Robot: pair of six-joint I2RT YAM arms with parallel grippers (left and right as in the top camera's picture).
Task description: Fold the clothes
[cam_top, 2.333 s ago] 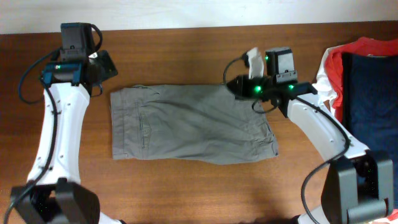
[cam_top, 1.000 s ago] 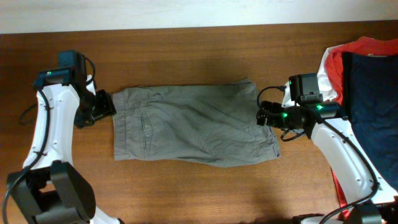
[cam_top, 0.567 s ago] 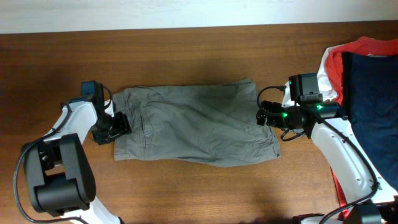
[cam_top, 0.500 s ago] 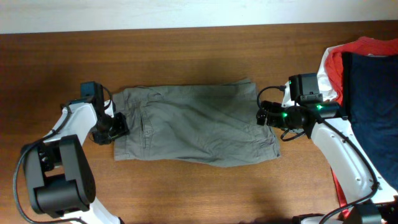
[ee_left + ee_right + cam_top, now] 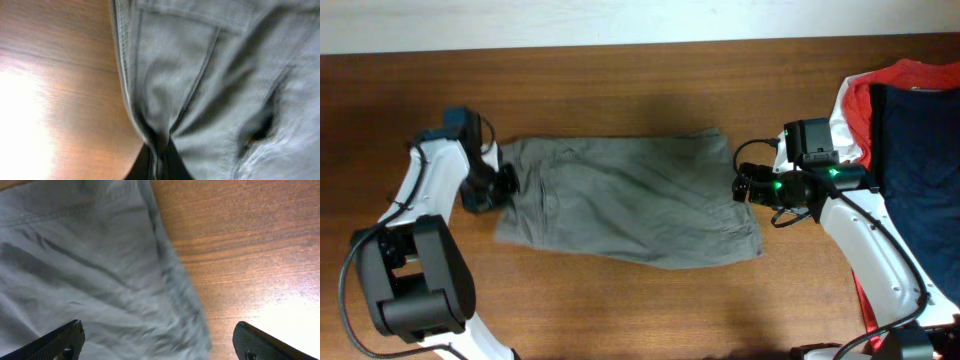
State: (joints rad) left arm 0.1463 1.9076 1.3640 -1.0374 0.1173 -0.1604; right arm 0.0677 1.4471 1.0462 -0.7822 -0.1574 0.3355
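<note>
Matt woven cloth shorts [image 5: 630, 215] — on glossy, grained wood table [image 5: 640, 90].

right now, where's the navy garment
In the overhead view the navy garment lies at the far right edge, on top of the red-orange garment. It is well to the right of the grey-olive shorts and apart from them.

No text, label, brand, number or sign is showing readably on the shorts [image 5: 630, 210] or on the table [image 5: 620, 90].
</note>
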